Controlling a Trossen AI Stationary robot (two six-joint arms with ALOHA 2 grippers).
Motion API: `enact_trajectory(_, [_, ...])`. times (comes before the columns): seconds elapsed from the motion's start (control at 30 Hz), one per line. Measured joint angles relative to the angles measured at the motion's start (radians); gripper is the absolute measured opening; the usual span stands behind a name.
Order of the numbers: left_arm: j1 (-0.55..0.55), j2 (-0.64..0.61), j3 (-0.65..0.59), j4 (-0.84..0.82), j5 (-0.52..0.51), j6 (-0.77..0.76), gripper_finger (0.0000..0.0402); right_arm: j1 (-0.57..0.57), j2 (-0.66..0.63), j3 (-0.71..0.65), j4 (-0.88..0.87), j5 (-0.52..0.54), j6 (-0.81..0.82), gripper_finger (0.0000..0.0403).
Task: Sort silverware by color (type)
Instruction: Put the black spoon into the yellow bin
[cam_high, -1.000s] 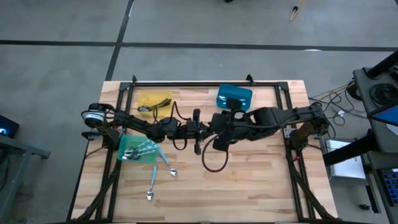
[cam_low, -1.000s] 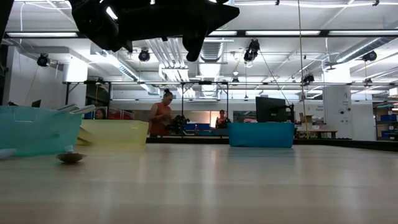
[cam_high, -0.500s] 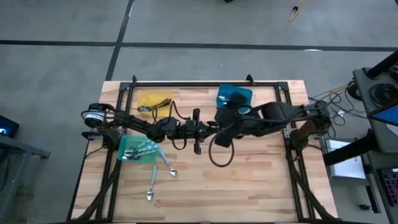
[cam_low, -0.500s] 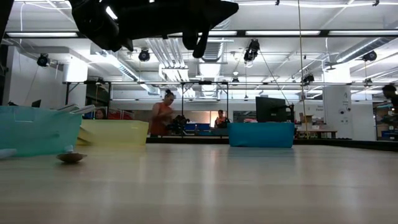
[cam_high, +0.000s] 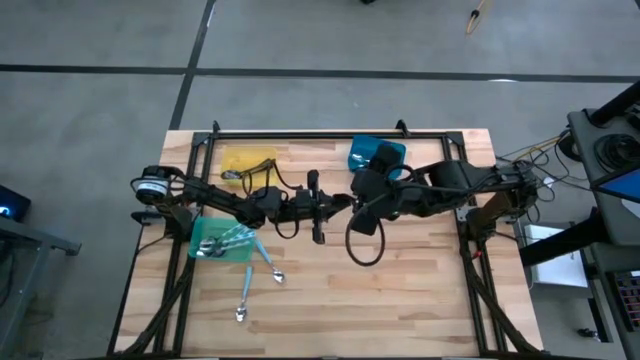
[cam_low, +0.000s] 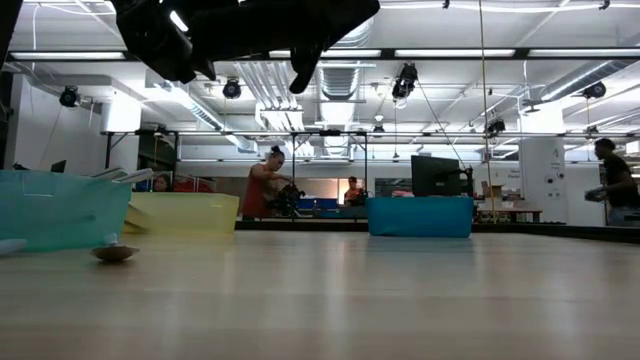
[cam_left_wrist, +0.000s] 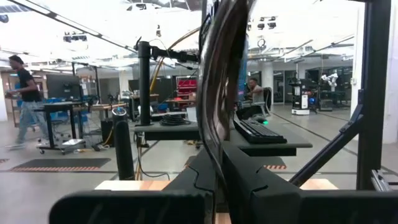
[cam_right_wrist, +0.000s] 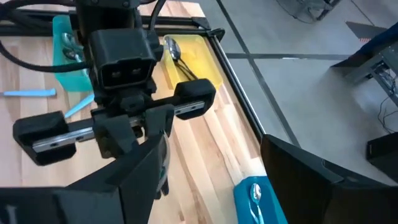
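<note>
High view: both arms met over mid-worktop (cam_high: 420, 290), left arm (cam_high: 225, 205) and right arm (cam_high: 445, 185) reaching in, the two sets of jaws facing each other at close range, raised off the wood. Right wrist view showed the left jaws shut; the right jaws were spread and bare. Most silverware sat well apart from both. Light-blue-handled spoons (cam_high: 232, 238) lay in the green bin (cam_high: 200, 250), behind the left jaws beside that arm. Two loose spoons (cam_high: 274, 272) and (cam_high: 242, 305) rested on the wood just off that bin, to the side of the left jaws. Silverware (cam_high: 240, 172) lay in the yellow bin (cam_high: 250, 155), also behind the left jaws. One silver spoon (cam_right_wrist: 256, 194) lay in the blue bin (cam_high: 385, 150), close beside the right jaws.
</note>
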Motion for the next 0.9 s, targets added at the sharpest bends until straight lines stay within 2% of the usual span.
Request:
enact_trajectory(0.23, [0.0,0.0,0.0,0.003,-0.005,0.005,0.0,0.0,-0.035,0.004,0.025,0.015,-0.019,0.026])
enact_trajectory(0.57, [0.0,0.0,0.0,0.023,-0.005,0.032,0.0,0.053,-0.097,-0.064,-0.007,0.016,0.092,0.026])
enact_trajectory(0.77, [0.0,-0.017,0.0,0.088,-0.006,0.026,0.0,0.132,-0.137,-0.287,0.01,0.141,0.208,0.026])
enact_trajectory(0.9, [0.001,-0.046,0.0,0.118,-0.051,0.026,0.0,0.185,-0.162,-0.506,0.134,0.284,0.269,0.026])
